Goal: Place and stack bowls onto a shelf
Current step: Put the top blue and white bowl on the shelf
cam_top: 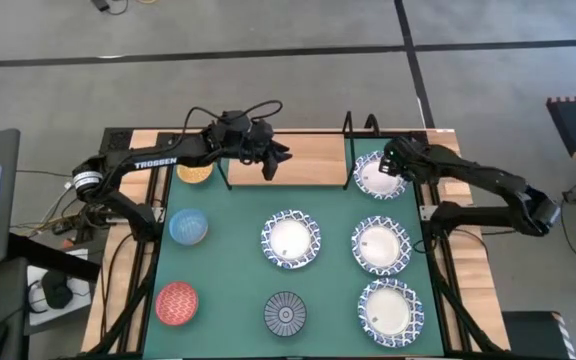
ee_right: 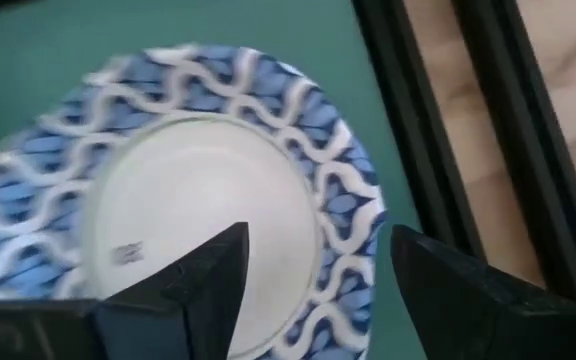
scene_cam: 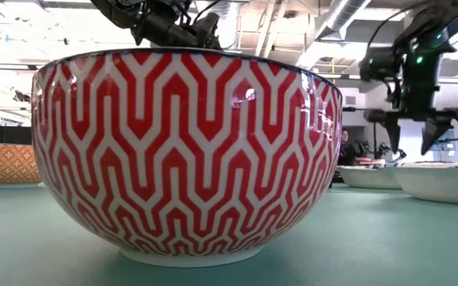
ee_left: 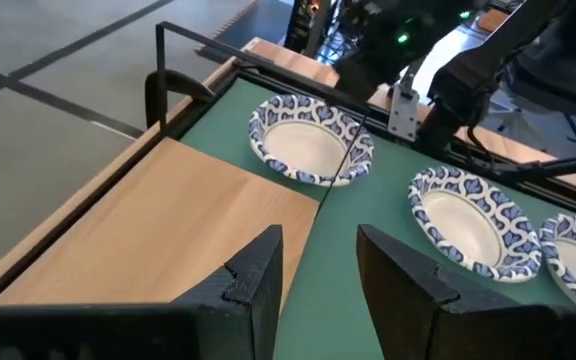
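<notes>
1. Bowls lie spread over the green mat [cam_top: 228, 290] on the worktop: four larger white ones with blue patterned rims and four smaller coloured ones. None sits on the shelf [cam_top: 298, 160] yet, by the look of the high view; its light-wood board at the far edge is bare.
2. One large bowl [cam_top: 378, 176] lies at the far right, just beside the shelf's black wire frame. The other three large ones lie nearer the front: the centre bowl [cam_top: 290, 240], the right-middle bowl [cam_top: 381, 245] and the front-right bowl [cam_top: 389, 311].
3. Down the left side are the yellow bowl [cam_top: 195, 172], the light blue bowl [cam_top: 188, 227] and the red bowl [cam_top: 176, 303]; the dark striped bowl [cam_top: 285, 313] is at the front centre.
4. The right gripper [ee_right: 313, 275] hovers over the far-right large bowl, jaws open and straddling its rim, gripping nothing.
5. The left gripper [ee_left: 318, 280] hangs over the shelf board, jaws open and empty.
6. I judge the bowls glazed ceramic: stiff, fairly heavy, slick, and liable to chip if knocked against the wire frame or another bowl.
7. The best hold is probably the rim, one jaw inside and one outside, closed firmly so the glaze does not slip, then a level lift.
</notes>
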Action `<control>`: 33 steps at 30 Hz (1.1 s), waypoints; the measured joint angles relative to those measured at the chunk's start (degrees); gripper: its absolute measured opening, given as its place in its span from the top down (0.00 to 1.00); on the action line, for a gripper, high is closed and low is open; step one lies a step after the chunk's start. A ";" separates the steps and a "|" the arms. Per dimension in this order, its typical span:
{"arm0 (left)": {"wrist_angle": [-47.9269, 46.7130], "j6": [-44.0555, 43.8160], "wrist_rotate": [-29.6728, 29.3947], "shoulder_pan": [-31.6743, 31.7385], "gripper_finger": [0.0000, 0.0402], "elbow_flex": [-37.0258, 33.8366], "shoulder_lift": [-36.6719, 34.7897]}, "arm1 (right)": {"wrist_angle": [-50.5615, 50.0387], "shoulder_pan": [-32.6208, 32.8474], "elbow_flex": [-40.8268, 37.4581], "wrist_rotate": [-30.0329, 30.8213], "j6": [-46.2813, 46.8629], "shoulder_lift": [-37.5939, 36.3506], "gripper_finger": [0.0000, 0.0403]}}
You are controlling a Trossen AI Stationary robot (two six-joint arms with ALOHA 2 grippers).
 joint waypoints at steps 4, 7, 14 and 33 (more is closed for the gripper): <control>-0.05 0.68 -0.61 -0.01 0.71 0.00 0.00 | 0.39 -2.60 -1.30 -2.95 -1.45 5.07 0.36; -0.10 -0.72 -0.85 -0.02 0.71 0.00 0.00 | 0.18 -2.70 -1.71 -2.99 -1.70 8.15 0.38; -0.04 -4.04 -3.88 -0.90 0.71 0.00 0.00 | 3.24 -2.53 -1.77 -2.08 -4.69 11.73 0.55; 1.15 -9.49 -15.00 -8.23 0.71 0.00 -0.04 | 1.21 5.77 -1.77 10.08 -2.90 -1.20 0.94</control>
